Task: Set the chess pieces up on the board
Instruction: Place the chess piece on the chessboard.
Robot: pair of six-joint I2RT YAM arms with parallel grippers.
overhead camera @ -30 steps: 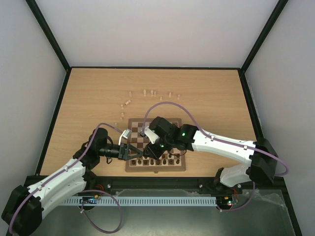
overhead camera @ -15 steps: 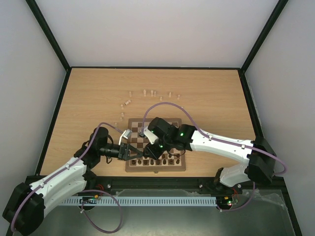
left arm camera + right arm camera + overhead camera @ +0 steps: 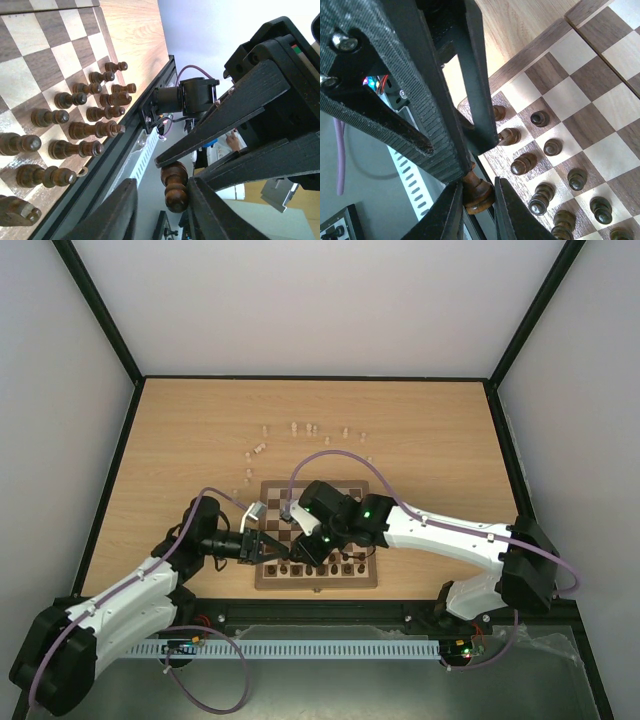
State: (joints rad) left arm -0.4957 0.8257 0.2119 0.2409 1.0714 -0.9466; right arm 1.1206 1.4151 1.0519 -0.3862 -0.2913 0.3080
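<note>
here a dark brown wooden chess piece [image 3: 175, 189] hangs over the checkered wooden board [image 3: 345, 498] at its near left corner, clenched in the right fingers [image 3: 447, 220], long axis along the left fingers [image 3: 115, 215], whose grip i cannot tell.

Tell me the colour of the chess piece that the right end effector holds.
The chess piece is dark brown; the left wrist view shows it best.

The light wood table [image 3: 180, 440] carries the board [image 3: 300, 583] and scattered pale chess pieces [image 3: 294, 427].
</note>
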